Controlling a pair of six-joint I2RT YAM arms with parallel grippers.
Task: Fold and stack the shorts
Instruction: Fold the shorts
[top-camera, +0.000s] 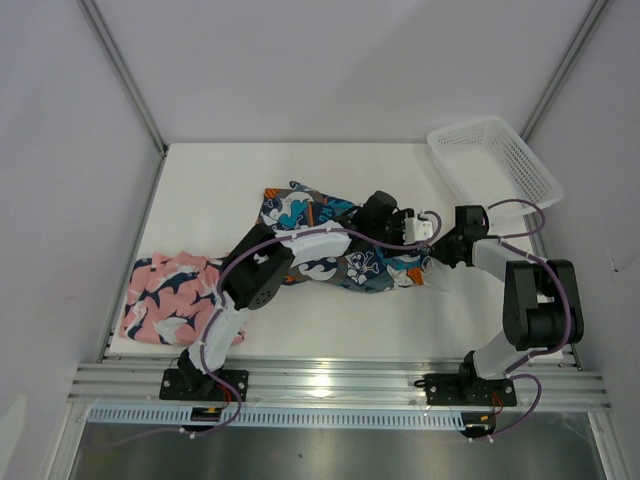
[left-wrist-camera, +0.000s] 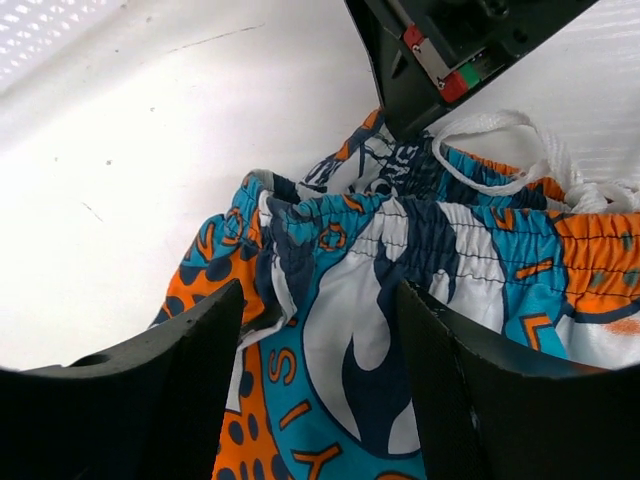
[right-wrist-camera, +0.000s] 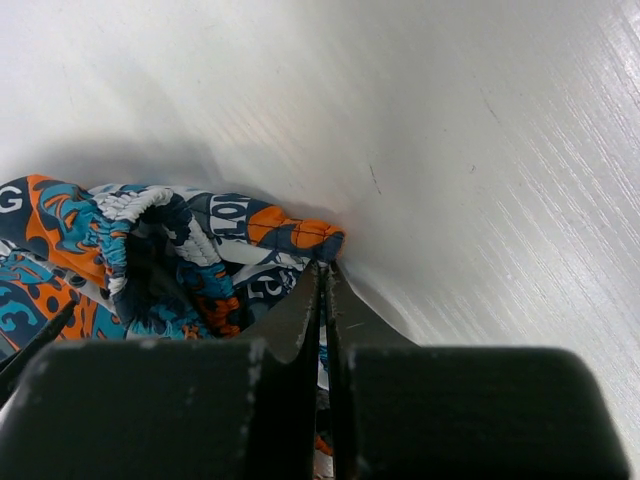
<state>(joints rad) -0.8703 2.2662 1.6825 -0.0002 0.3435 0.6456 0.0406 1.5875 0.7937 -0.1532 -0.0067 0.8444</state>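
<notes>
Black fingers (left-wrist-camera: 190, 390) fill the bottom of our left wrist view. The left gripper (left-wrist-camera: 320, 300) stands with its jaws well apart over the patterned shorts (left-wrist-camera: 350, 330), whose blue, teal, orange and white cloth shows in the gap. We cannot tell whether the fingers touch the fabric or hang just above it. Beyond them we see the gathered waistband and a white drawstring (left-wrist-camera: 500, 128) looping off to the right, where the frame cuts it. A dark part of the other arm blocks the top of this view.

From the right wrist we see the right gripper (right-wrist-camera: 325, 278) with its fingers pressed together on an edge of the same shorts. Slivers of cloth show in the seam between them, and a navy-and-orange corner bunches right at the tips. How much cloth is in the pinch we cannot make out, as the fingers hide it.

From above, the left arm crosses the middle of the white table (top-camera: 230, 180) and covers much of the patterned shorts, so we cannot read how they are folded. They lie crumpled at the table's centre. The pink shorts (top-camera: 165, 288) lie well apart at the left edge, rumpled, one side hidden behind the left arm. A white mesh basket (top-camera: 495, 165) sits at the far right corner.
</notes>
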